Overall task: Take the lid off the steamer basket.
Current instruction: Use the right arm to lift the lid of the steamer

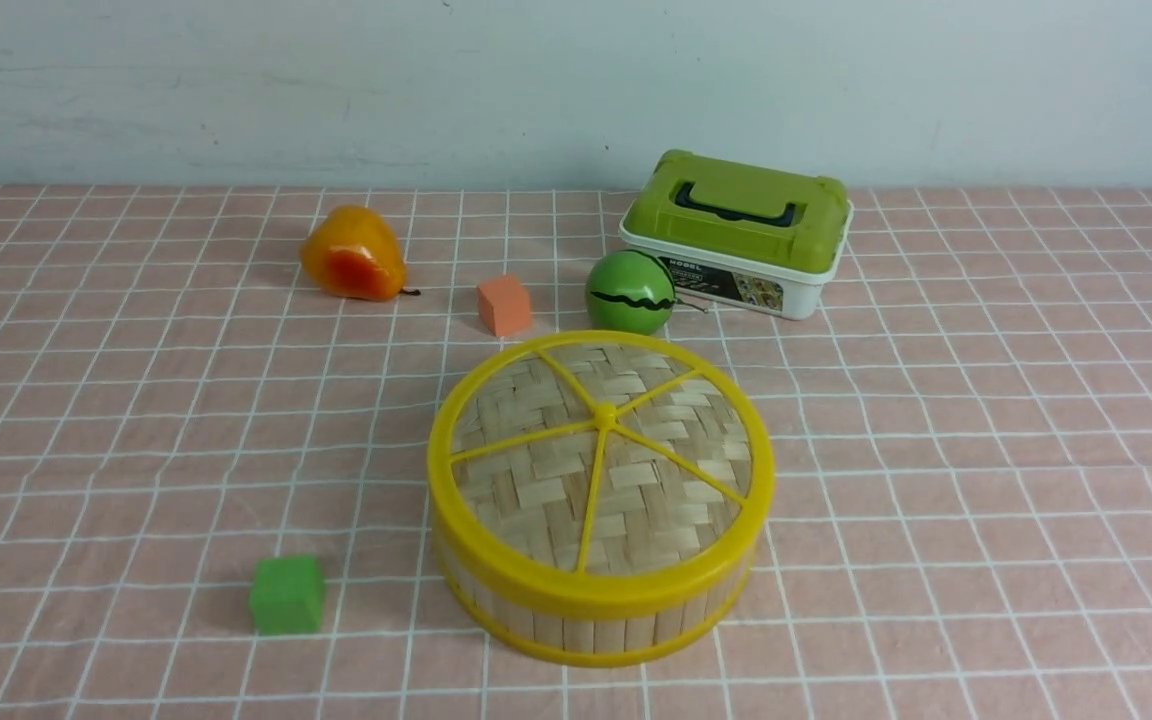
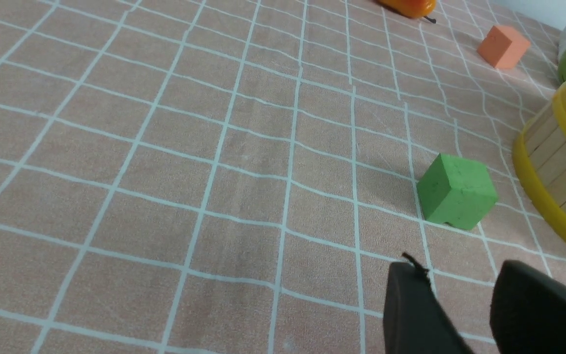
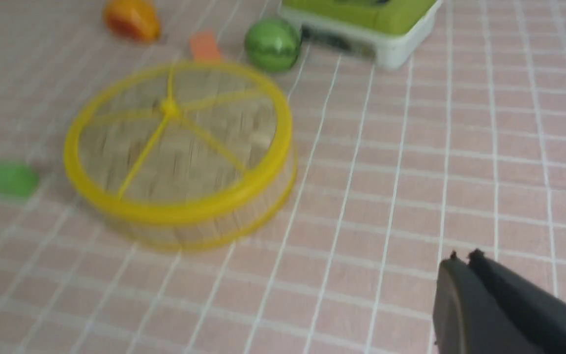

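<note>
Pink gridded tablecloth (image 1: 136,450): the lid (image 1: 601,450) sits on the steamer basket (image 1: 596,625), centre, near side. Grippers appear in wrist views only (front view omits them): left gripper (image 2: 457,268) jaws parted, empty; right gripper (image 3: 464,258) jaws pressed together, empty.

Pink surface (image 1: 986,450), checked with thin white lines. Pale woven bamboo on the lid (image 1: 636,500), with a yellow rim, spokes and hub. Pale bamboo slats on the steamer basket (image 1: 586,628), banded yellow top and bottom. Orange-yellow pear (image 1: 351,255) with a red blush. Salmon-orange cube (image 1: 504,305). Green ball (image 1: 629,292) with a dark zigzag stripe. Bright green cube (image 1: 287,594). White box (image 1: 736,240) with a lime-green top and dark handle.
</note>
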### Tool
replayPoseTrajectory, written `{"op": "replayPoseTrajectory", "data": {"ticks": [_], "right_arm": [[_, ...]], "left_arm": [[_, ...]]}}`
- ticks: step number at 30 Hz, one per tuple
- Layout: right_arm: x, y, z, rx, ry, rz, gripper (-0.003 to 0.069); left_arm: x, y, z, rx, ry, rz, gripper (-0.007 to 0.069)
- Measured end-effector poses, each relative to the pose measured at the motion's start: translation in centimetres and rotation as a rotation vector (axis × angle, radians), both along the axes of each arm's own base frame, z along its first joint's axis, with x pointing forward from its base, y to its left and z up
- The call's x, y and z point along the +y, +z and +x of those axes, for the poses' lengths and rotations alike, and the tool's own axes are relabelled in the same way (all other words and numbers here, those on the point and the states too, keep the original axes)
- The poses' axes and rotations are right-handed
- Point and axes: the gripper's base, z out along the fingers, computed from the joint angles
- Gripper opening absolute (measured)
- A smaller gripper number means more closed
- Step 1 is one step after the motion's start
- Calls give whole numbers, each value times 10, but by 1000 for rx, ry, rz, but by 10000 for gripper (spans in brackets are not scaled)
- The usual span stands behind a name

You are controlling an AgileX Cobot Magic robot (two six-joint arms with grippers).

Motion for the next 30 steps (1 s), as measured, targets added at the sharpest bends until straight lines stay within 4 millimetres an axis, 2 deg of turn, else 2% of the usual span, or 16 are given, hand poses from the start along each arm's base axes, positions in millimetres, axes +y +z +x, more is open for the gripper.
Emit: {"op": "replayPoseTrajectory", "data": {"ticks": [3,7,10,12,13,15,17,20,23,25,30], "right_arm": [[7,13,28,137,141,-60,-20],[31,24,74,254,304,-109,-17],[62,23,110,307,382,-173,-9],[92,16,135,351,409,-235,-5],[98,15,139,360,407,-243,-3],[128,10,160,369,406,-301,4],[147,1,176,386,396,-330,13],[178,-11,206,387,373,-352,67],[194,-26,226,408,362,-341,137],[209,-42,248,423,351,-319,246],[223,-61,267,441,354,-306,407]], "left_arm": [[0,0,0,0,0,0,239],[0,0,0,0,0,0,239],[0,0,0,0,0,0,239],[0,0,0,0,0,0,239],[0,0,0,0,0,0,239],[0,0,0,0,0,0,239],[0,0,0,0,0,0,239],[0,0,0,0,0,0,239],[0,0,0,0,0,0,239],[0,0,0,0,0,0,239],[0,0,0,0,0,0,239]]}}
